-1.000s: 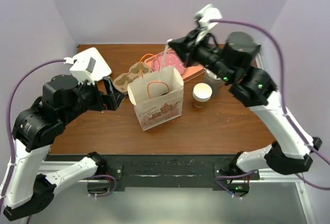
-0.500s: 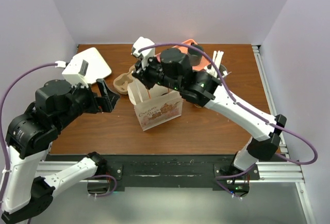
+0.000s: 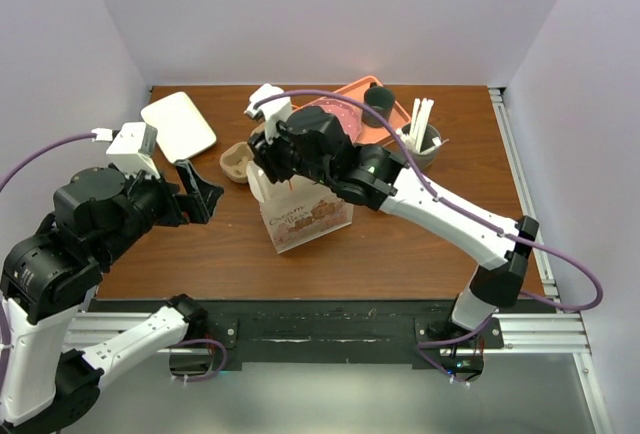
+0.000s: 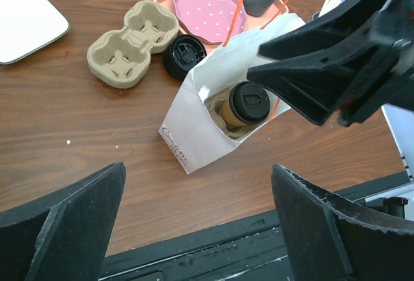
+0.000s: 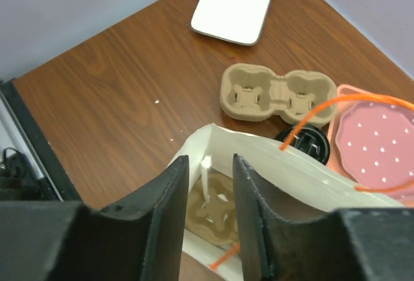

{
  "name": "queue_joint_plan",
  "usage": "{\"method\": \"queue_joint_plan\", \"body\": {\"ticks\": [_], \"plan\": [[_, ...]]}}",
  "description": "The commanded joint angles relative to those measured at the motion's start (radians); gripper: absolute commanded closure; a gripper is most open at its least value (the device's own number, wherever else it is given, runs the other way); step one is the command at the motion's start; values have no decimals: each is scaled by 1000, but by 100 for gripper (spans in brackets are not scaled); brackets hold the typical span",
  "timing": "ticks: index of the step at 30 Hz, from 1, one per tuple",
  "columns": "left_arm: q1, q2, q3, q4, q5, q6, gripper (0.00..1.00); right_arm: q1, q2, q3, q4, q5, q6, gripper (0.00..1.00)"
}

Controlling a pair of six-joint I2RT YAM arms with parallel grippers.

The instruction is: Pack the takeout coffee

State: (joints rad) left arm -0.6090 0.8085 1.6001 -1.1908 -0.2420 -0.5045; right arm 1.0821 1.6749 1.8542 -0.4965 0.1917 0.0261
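Observation:
The takeout coffee [image 4: 250,103], a brown cup with a black sip lid, stands inside the white paper bag [image 4: 194,122] with orange handles, mid-table [image 3: 305,216]. My right gripper [image 5: 210,168] hovers over the bag's open left end [image 3: 262,170]. Its jaws stand apart, and a thin white stick [image 5: 206,179] stands loose between them, its lower end in the bag on a brown insert [image 5: 217,216]. The cup is hidden in the right wrist view. My left gripper [image 4: 197,168] is open and empty, up to the left of the bag [image 3: 195,194].
A brown two-cup carrier [image 4: 132,40] and a loose black lid [image 4: 184,54] lie behind the bag. An orange tray [image 3: 385,129] holds a pink dotted plate [image 4: 210,9] and a dark mug [image 3: 378,101]. A grey cup with white sticks [image 3: 420,141] stands at the right. A white tray [image 3: 178,124] lies far left.
My right arm swung from the back right to over the bag, bringing the white stick. Its jaws have parted and the stick stands free. My left arm drew back a little.

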Motion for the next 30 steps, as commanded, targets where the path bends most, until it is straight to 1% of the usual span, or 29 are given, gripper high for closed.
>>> {"method": "queue_joint_plan", "body": {"ticks": [1,2,4,5,6,7,8,9,10,11,13,14,17,19,22,25,30], "plan": [[-3,11,-2,68,19,30,0,4,-66,134,-84,112,113,50],[-3,11,0,75,27,35,0,4,-75,161,-106,112,136,41],[-1,15,12,106,62,50,0,6,-118,183,-183,104,208,32],[-3,17,18,120,78,55,0,6,-135,203,-210,107,242,23],[-3,20,23,132,93,69,0,6,-156,201,-233,114,309,2],[-2,20,33,166,134,78,0,4,-211,192,-267,135,343,1],[-1,20,34,183,151,83,0,4,-242,157,-280,149,410,1],[-1,15,34,198,164,84,0,4,-274,134,-287,159,441,1],[-1,12,20,235,193,83,0,4,-355,75,-284,181,472,1],[-3,6,9,256,208,81,0,4,-389,45,-286,199,547,1],[-2,-15,-26,311,237,66,0,4,-492,-34,-293,230,609,1],[-1,-20,-40,332,268,58,0,4,-524,-58,-301,242,665,1],[-3,-55,-97,402,320,20,0,6,-599,-119,-356,276,754,1],[-1,-71,-136,444,336,-25,0,4,-613,-118,-422,293,782,1],[-3,-106,-199,496,357,-60,0,4,-641,-125,-464,324,793,1],[-3,-130,-247,531,360,-81,0,4,-685,-159,-452,339,778,1],[-1,-146,-279,554,349,-117,0,6,-751,-204,-427,367,746,1]]}}
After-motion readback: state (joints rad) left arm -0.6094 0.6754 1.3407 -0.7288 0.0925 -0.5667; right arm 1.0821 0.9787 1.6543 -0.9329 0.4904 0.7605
